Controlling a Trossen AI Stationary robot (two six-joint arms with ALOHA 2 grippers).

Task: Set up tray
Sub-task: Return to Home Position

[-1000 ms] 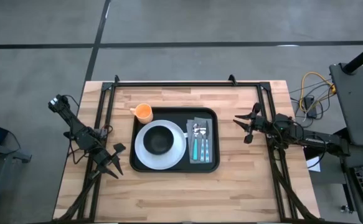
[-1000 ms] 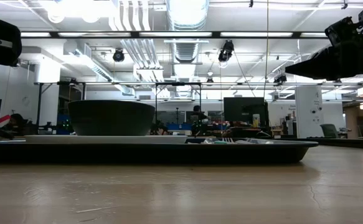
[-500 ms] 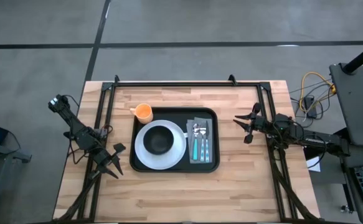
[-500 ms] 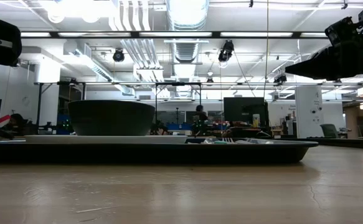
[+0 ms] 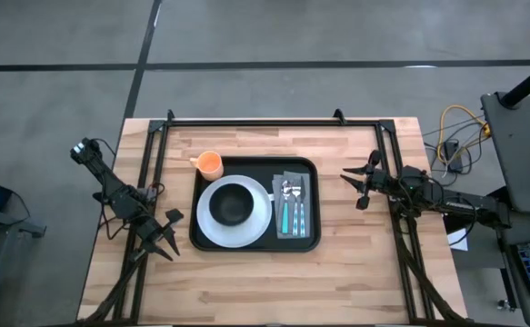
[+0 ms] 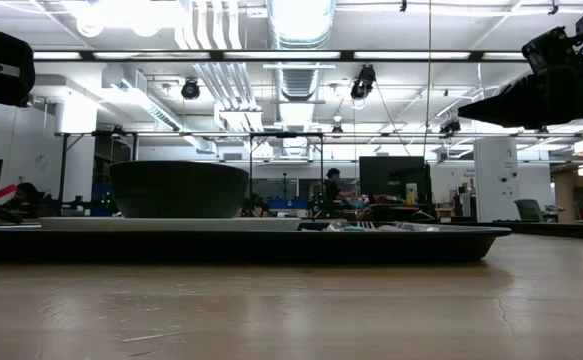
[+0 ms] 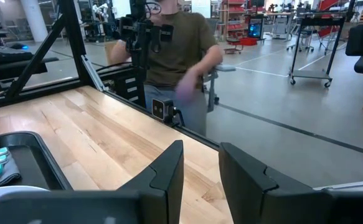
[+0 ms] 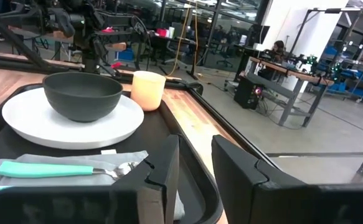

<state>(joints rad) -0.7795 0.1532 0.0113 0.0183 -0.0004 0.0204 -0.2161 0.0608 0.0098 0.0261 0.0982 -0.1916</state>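
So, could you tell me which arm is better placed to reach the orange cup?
Probably left: the left gripper is on the orange cup's side of the tray; the right gripper would cross the plate.

A light butcher-block wooden table top (image 5: 246,291) of glued pale planks carries a flat black rectangular tray (image 5: 315,243) with rounded corners and a low rim, lying near the middle, a little toward the far side. Bare wood shows all round it, widest along the near edge. A small orange cup (image 5: 210,164) sits at the tray's far left corner; whether it stands on the wood or inside the rim cannot be told. A black metal frame bar (image 5: 246,121) runs along the far edge, and further rails run down both sides.
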